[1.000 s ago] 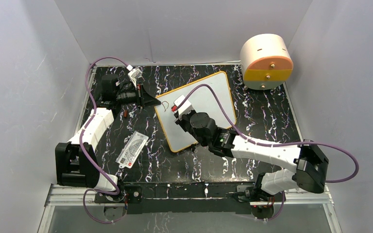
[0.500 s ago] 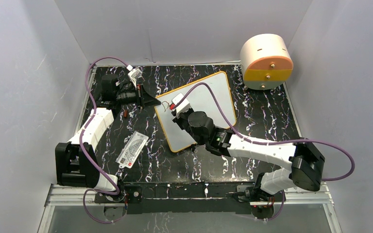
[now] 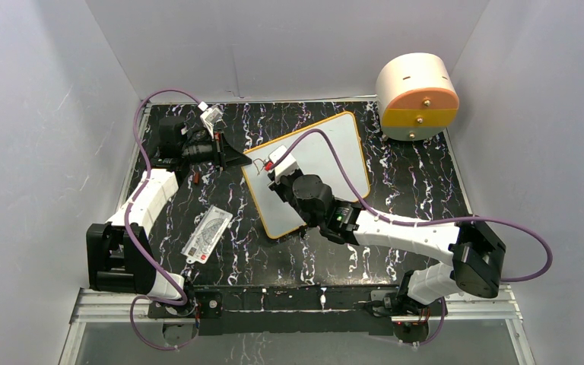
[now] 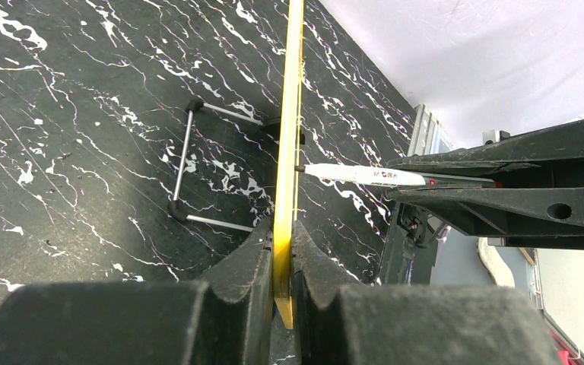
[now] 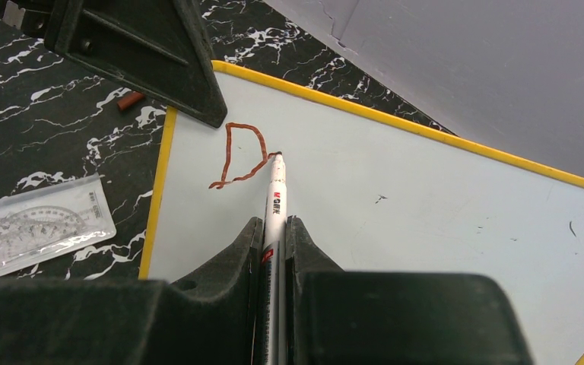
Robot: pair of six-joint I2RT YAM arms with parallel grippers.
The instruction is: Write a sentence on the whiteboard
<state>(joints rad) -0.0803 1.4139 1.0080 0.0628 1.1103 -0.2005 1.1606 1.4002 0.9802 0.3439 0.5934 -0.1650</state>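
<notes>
The whiteboard point(image 3: 327, 148) stands slanted on the black marbled table, white with an orange-yellow frame. My left gripper point(image 3: 241, 160) is shut on its left frame edge point(image 4: 293, 114), one finger on each side. My right gripper point(image 5: 274, 224) is shut on a white marker point(image 5: 275, 198), which points away from the wrist camera. The marker's tip point(image 5: 277, 157) touches the board at the right side of a reddish-brown letter "D" point(image 5: 243, 156). That letter is all of the sentence that shows. From the left wrist the marker point(image 4: 365, 176) meets the board side-on.
A clear protractor card point(image 3: 207, 234) lies left of the board. A small reddish-brown cap point(image 3: 196, 179) rests near my left gripper. A round cream and orange container point(image 3: 417, 95) stands at the back right. The board's wire stand point(image 4: 186, 163) shows behind it.
My right gripper has shifted slightly left with the marker, closer to the letter "D". The left gripper and the board have not moved.
</notes>
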